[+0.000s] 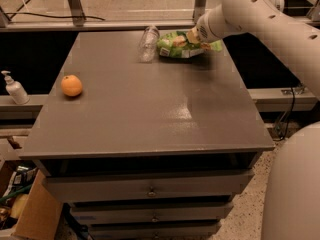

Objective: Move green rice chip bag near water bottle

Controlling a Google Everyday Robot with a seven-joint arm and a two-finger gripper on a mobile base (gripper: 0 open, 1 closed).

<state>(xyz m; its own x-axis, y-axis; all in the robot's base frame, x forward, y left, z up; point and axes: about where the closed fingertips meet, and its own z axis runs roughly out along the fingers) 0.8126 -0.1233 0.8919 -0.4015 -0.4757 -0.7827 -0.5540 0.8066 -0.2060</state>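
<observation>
No readable text; green rice chip bag (176, 48) print illegible; gripper (192, 38) at it.

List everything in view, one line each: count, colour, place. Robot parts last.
Crinkly green rice chip bag: one, light green with a dark panel, far edge of the table, right of the bottle.
Small clear plastic water bottle: one, colourless, lying at the far edge, beside the bag.
Round orange fruit: one, orange, left side of the tabletop.
Grey drawer table: one, grey, centre of view.
White pump-top dispenser bottle: one, white, on the ledge left of the table.
Cardboard box: one, brown, on the floor at lower left.
Robot arm: one, white, reaching in from the right.
Gripper: one, pale, at the bag's right part.
</observation>
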